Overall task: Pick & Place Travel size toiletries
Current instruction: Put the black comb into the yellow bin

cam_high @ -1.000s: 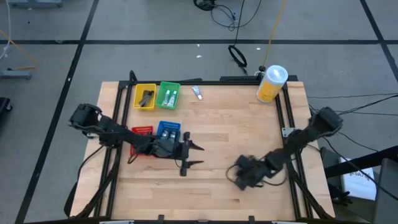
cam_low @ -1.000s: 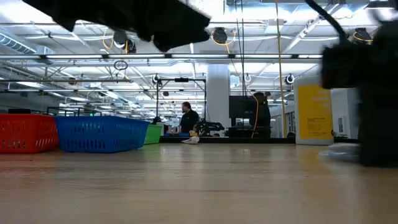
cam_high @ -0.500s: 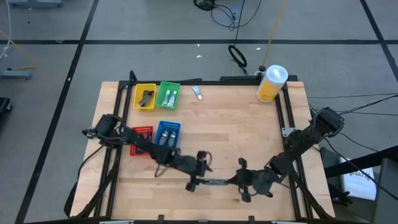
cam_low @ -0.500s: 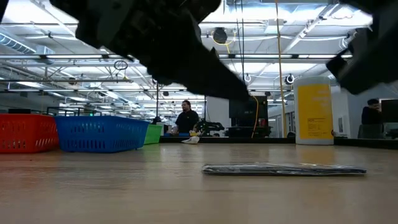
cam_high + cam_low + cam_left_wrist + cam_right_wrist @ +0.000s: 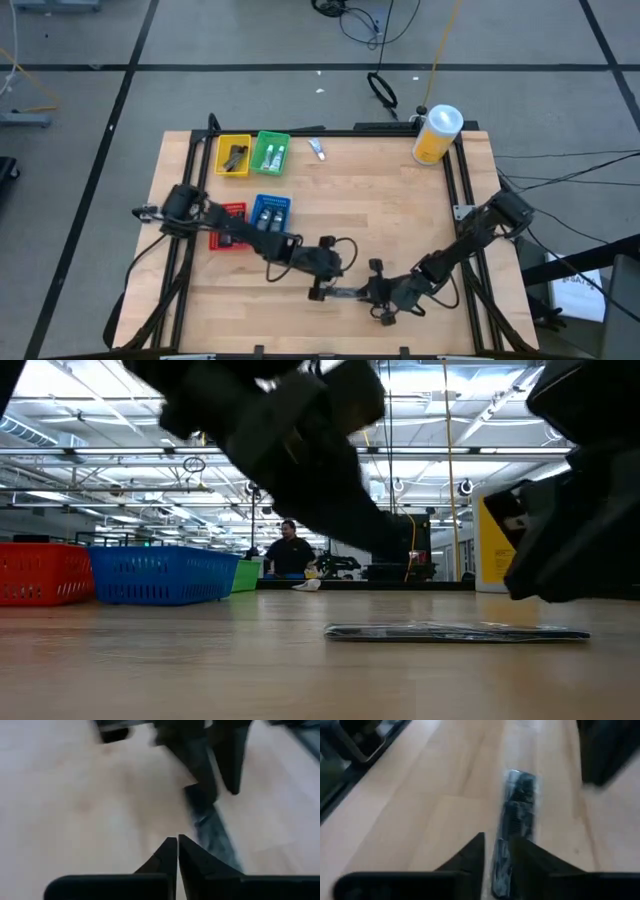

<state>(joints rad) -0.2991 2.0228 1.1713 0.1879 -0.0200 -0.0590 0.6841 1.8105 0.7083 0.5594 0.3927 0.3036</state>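
Observation:
A flat dark comb in a clear wrapper (image 5: 347,294) lies flat on the wood near the table's front edge (image 5: 455,631). My left gripper (image 5: 320,292) is at its left end. In the left wrist view its fingers (image 5: 177,842) are shut with nothing between them, and the comb (image 5: 210,827) runs past their tips. My right gripper (image 5: 374,296) is at the comb's right end. Its fingers (image 5: 496,850) stand slightly apart, with that end (image 5: 502,870) showing in the gap. In the low view both ends of the comb rest on the table.
Four small trays stand at the left: yellow (image 5: 233,155) and green (image 5: 271,152) at the far edge, red (image 5: 228,222) and blue (image 5: 268,213) nearer. A white tube (image 5: 316,149) lies beside the green tray. A big yellow container (image 5: 436,134) stands at the far right corner.
My left gripper has gone from beside the blue tray toward the table's near right, down to the comb's left end, and has shut. My right gripper has moved toward the table's left. The comb now lies flat on the table.

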